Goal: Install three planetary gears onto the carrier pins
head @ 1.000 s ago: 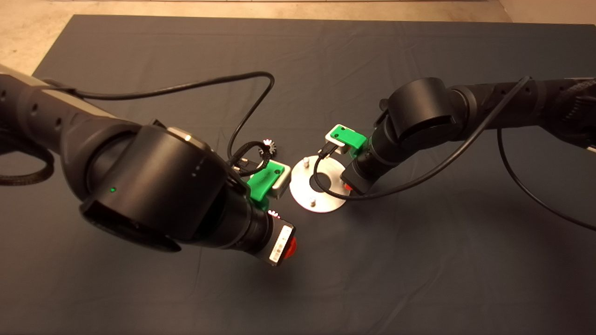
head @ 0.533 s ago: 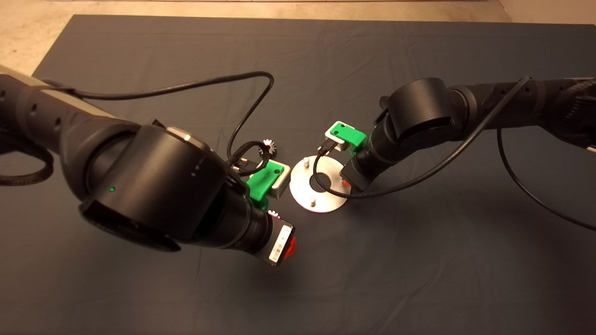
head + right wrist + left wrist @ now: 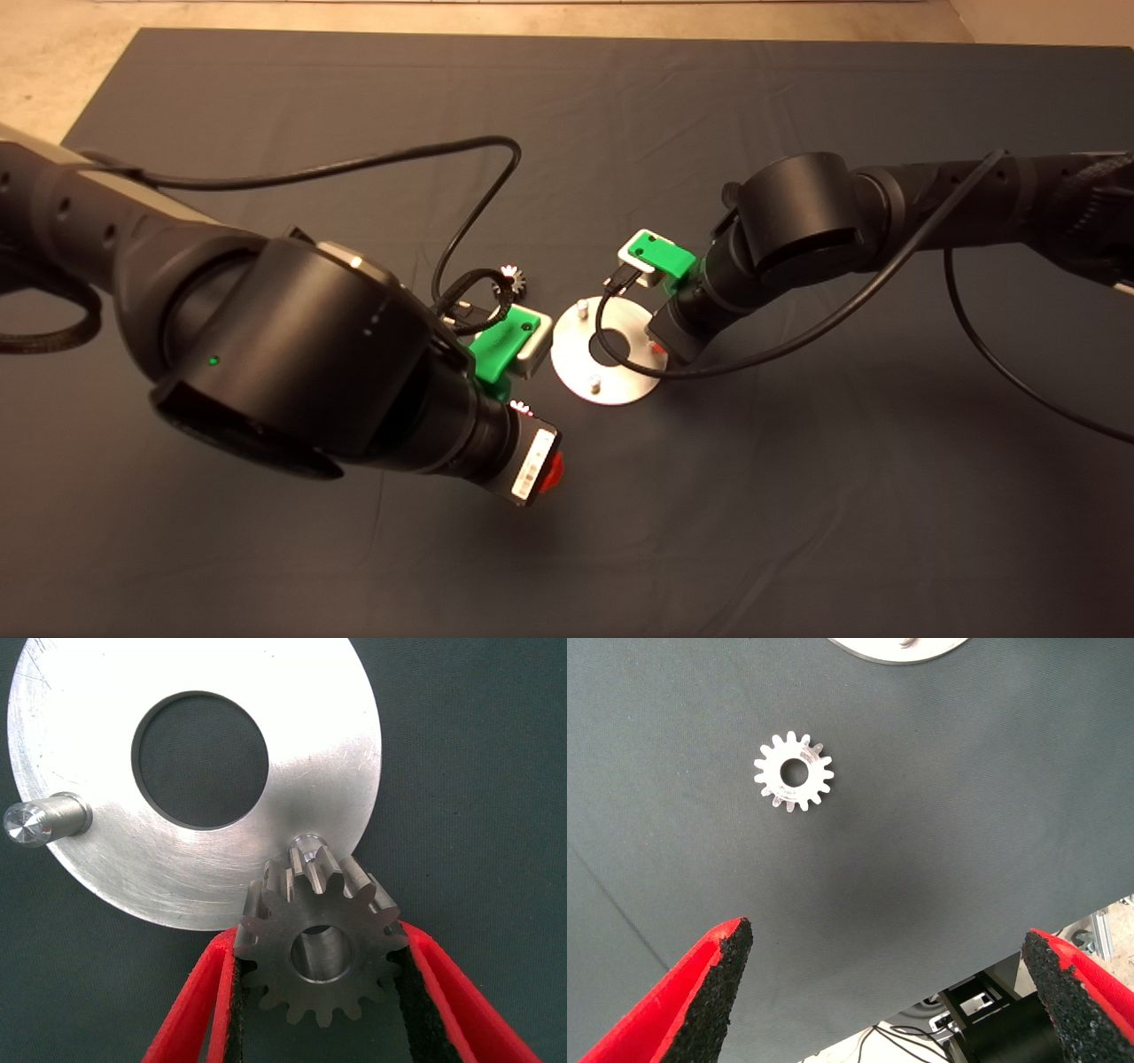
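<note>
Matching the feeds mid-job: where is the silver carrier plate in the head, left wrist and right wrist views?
Head view: carrier plate lies mid-mat, between the two arms.
Left wrist view: only a sliver of its rim shows at the picture's edge, beyond a loose planetary gear.
Right wrist view: it fills the upper frame, behind the held gear.
Shared landmark: the central hole, in the head and right wrist views only.

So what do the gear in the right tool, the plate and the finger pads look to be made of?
Gear: likely steel, dull grey machined finish with cut teeth. Plate: bare metal, perhaps aluminium, bright with fine scratch marks and glare. Pads: black, coarse and grainy, probably foam or rubber grit, on red, seemingly plastic fingers. The right tool clamps the gear beside a pin.
</note>
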`<act>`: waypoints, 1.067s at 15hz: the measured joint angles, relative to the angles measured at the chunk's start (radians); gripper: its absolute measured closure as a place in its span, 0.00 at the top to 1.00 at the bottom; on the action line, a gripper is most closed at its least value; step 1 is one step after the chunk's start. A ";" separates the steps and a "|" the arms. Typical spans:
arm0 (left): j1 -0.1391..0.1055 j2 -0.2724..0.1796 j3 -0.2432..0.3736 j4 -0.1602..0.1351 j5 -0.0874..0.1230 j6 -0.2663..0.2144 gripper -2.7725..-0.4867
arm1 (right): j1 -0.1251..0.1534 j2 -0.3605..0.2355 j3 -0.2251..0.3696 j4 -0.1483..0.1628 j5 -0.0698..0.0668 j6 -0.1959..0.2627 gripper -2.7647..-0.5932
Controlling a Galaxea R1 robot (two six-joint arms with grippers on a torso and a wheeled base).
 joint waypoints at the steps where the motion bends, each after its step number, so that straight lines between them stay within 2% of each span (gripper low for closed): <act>1: 0.000 0.000 0.000 0.000 0.000 0.000 0.74 | -0.001 0.000 0.000 -0.004 0.000 0.000 0.19; 9: 0.000 0.000 0.000 0.000 0.000 0.000 0.74 | -0.002 0.000 0.000 -0.011 0.000 0.000 0.18; 11: 0.000 0.000 0.000 0.000 0.000 0.000 0.74 | -0.010 0.000 0.000 -0.034 0.000 0.001 0.18; 16: 0.000 0.000 0.001 0.000 0.000 0.000 0.74 | -0.024 0.000 0.000 -0.045 0.000 0.001 0.18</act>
